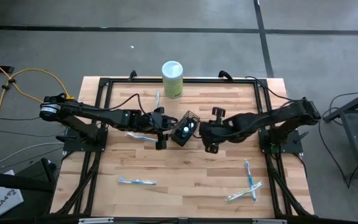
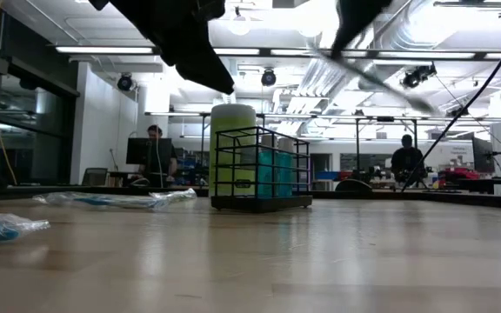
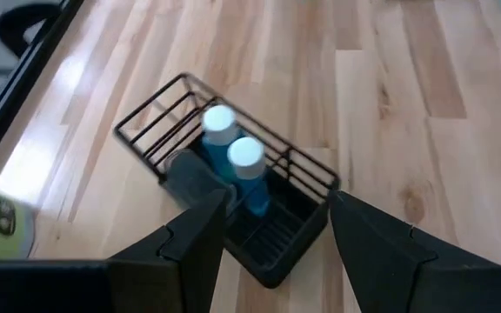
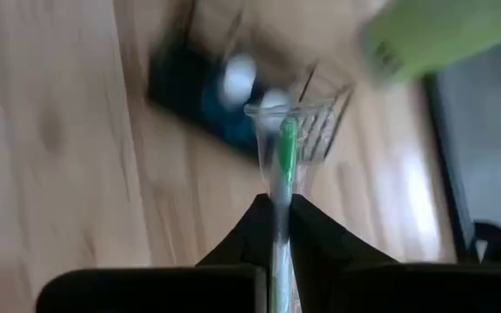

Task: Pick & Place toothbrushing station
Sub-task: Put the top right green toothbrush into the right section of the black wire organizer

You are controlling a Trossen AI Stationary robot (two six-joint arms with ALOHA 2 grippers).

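Item: black wire-mesh holder (image 1: 187,128), centre of the high view, its long axis on a diagonal, two teal tubes (image 3: 237,165) upright inside. The left gripper (image 3: 272,230) hung part open in the air, well above it. The right gripper (image 4: 277,217) was pinching a wrapped toothbrush (image 4: 283,161), pointed toward the holder, evidently for insertion.
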